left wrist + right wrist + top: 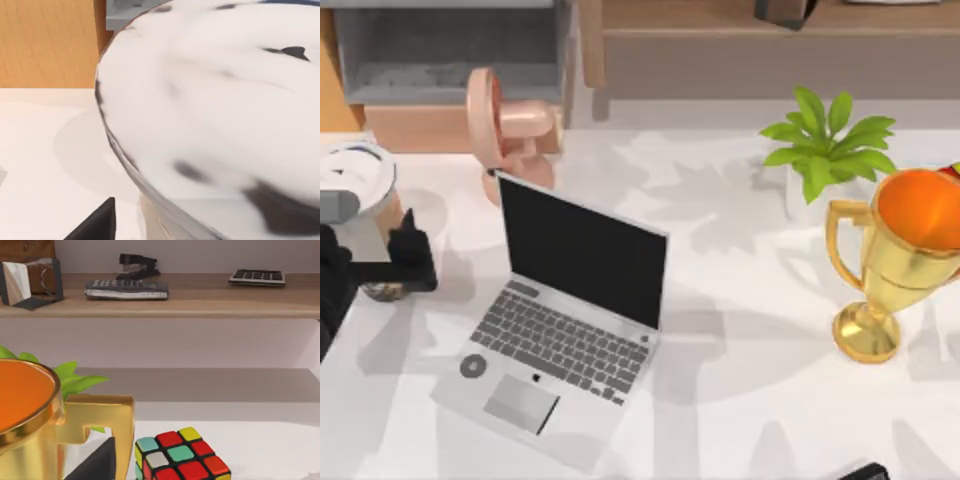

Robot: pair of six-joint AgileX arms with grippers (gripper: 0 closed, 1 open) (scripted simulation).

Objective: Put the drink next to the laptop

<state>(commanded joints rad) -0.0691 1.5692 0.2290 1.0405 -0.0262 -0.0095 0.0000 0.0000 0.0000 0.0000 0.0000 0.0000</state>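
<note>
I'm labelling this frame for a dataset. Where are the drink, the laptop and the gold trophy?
drink point(360, 172): top view, on its white round lid.
laptop point(582, 252): top view, on the black screen.
gold trophy point(892, 270): top view, on the cup's gold wall below the orange.

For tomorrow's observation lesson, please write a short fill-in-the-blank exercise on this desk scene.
1. The drink stands at the table's ___ edge in the top view.
2. The laptop has its lid ___.
3. The gold trophy cup holds an ___.
4. The left gripper is beside the ___.

Missing words: left; open; orange; drink
</note>
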